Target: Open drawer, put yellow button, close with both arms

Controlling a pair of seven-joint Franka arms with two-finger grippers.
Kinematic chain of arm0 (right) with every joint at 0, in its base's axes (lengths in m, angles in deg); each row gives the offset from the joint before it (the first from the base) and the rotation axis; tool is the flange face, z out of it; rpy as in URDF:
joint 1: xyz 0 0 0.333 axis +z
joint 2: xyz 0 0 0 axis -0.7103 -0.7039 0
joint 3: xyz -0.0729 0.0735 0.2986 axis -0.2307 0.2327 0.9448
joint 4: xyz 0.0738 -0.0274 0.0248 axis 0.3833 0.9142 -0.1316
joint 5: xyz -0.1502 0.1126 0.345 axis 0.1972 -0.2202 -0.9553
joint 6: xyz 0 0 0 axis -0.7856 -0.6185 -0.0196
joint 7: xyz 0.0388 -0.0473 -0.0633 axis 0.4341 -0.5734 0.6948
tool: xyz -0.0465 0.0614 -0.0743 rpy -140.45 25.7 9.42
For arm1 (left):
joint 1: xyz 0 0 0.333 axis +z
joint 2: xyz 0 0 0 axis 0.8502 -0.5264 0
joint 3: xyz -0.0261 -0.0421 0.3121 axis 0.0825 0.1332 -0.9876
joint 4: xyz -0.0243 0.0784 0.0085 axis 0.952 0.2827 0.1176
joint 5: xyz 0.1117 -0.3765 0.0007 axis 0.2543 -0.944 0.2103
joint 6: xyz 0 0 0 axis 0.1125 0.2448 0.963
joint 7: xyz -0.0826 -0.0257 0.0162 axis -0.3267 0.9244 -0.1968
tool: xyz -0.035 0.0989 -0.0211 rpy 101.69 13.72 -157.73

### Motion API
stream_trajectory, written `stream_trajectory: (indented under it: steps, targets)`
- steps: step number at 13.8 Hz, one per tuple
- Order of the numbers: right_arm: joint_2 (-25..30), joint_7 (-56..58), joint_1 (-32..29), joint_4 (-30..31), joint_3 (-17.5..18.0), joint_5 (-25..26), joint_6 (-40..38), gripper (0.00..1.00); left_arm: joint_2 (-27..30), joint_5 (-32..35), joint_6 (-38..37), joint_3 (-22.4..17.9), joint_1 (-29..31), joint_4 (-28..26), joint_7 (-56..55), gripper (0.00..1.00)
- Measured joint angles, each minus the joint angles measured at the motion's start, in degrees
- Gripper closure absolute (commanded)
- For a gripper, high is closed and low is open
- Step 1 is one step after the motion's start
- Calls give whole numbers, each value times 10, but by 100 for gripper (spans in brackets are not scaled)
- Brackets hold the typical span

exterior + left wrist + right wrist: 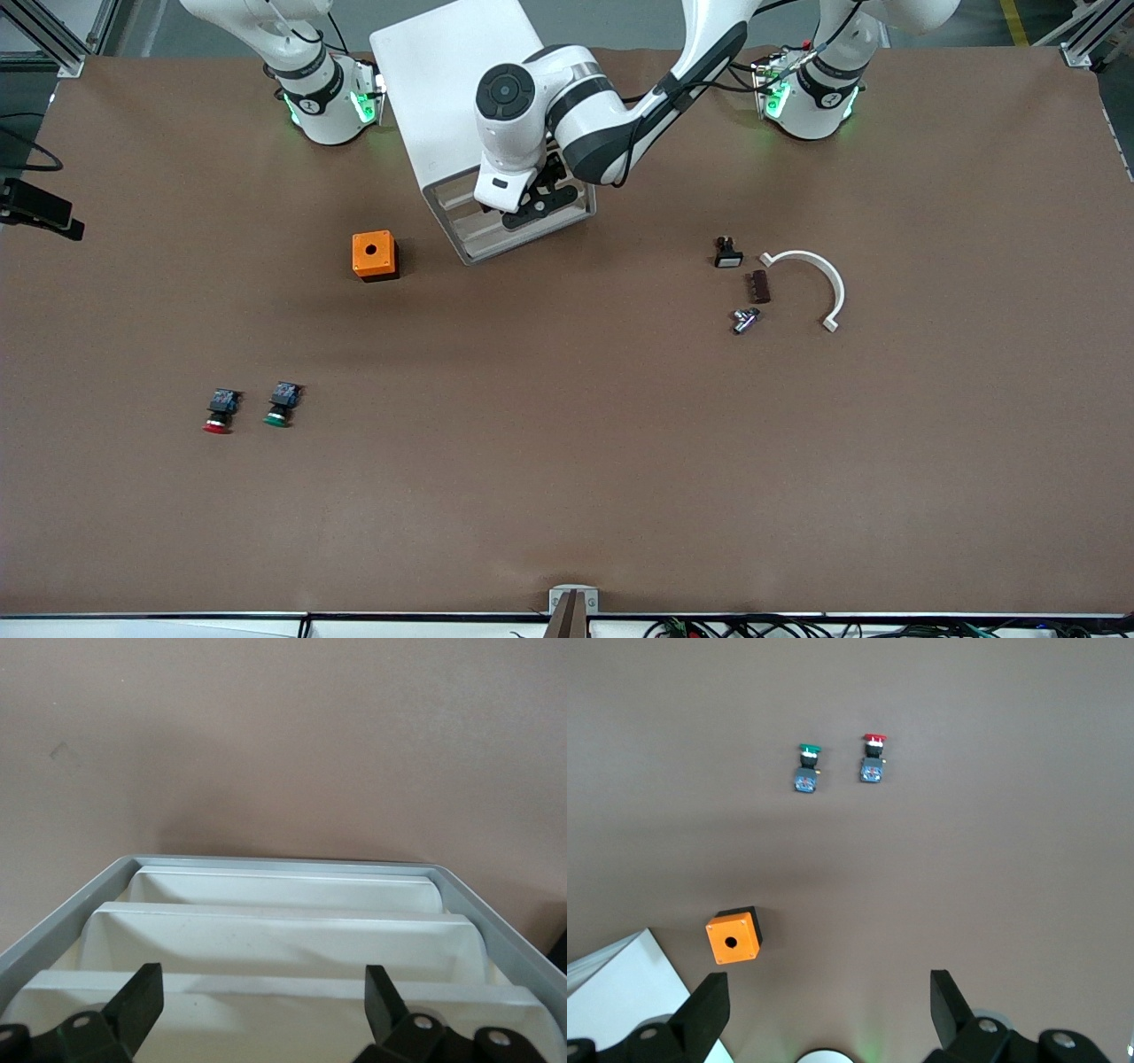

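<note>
While right arm waits, left tool (532, 200) agape at cabinet (461, 97)

1. Table (567, 496): plain brown.
2. Cabinet (443, 80): white, grey-framed, cream drawer fronts.
3. Box (373, 254): orange, black hole.
4. Push buttons: red cap (216, 426), green cap (276, 419), black-blue bodies.
5. Curved bracket (819, 270): white.

The brown surface (567, 461) carries a white cabinet (456, 89) between the arm bases, with an orange box (375, 255) just beside it. Nearer the front camera, toward the right arm's end, lie a red button (219, 412) and a green button (282, 405). Toward the left arm's end sit a white curved piece (819, 275), a small black part (727, 252), a dark block (759, 286) and a metal fitting (745, 320)
</note>
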Motion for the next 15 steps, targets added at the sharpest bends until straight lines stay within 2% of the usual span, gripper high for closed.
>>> stream_trajectory:
  steps: [4, 8, 11, 15]
  targets:
    - [3, 0, -12, 2, 0, -9, 3, 0, 0, 0, 0, -1, -2, 0, -5, 0]
    - [4, 0, -24, 6, 0, -16, 3, 0, 11, 24, 0, -35, 15, 3, -14, 0]
    - [17, 0, -23, 21, 2, -17, 3, 0, 55, 41, -3, -47, 82, 10, -10, 0]
    - [53, 0, -23, 72, 5, -26, 27, 0, 109, 47, -25, -49, 183, 11, 34, 0]
